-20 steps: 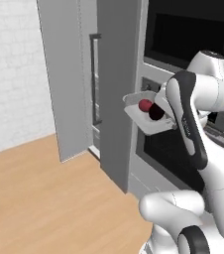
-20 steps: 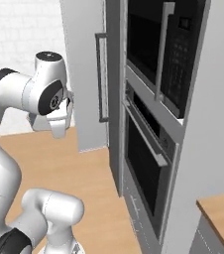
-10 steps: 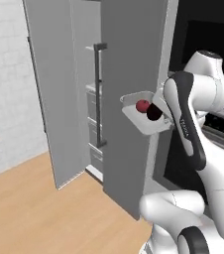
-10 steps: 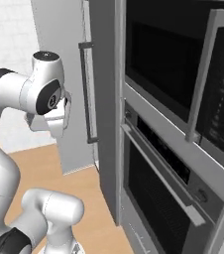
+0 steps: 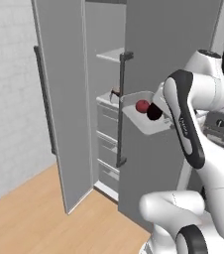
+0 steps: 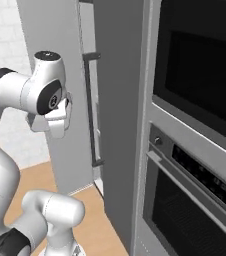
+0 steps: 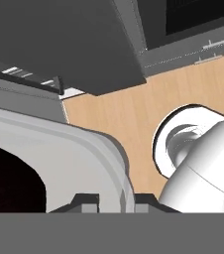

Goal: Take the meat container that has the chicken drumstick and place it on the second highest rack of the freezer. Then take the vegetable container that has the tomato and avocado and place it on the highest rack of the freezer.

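Note:
The vegetable container [image 5: 142, 119], a shallow light-grey tray, hangs level in front of the freezer [image 5: 59, 84]. In it lie the red tomato [image 5: 141, 105] and the dark avocado [image 5: 154, 112]. In the hand view my gripper [image 7: 117, 200] is shut on the tray's rim [image 7: 91, 144], with the dark avocado [image 7: 7, 176] at the left. The freezer's left door stands open. Inside are the highest rack [image 5: 111, 54] and, lower, a second shelf [image 5: 105, 98] bearing a small reddish-brown lump, the chicken drumstick [image 5: 115, 92]. My forearm hides the hand in the left base view.
The freezer's closed right door, with a black bar handle [image 5: 121, 109], stands just behind the tray. Drawers [image 5: 107, 134] fill the freezer below the shelves. To the right are a built-in microwave [image 6: 205, 75] and an oven [image 6: 195, 200]. Wooden floor [image 5: 29, 218] lies to the left.
The whole picture has shifted as the base drove: the open freezer is now nearer and more central. The tray stays in my shut gripper at the same height.

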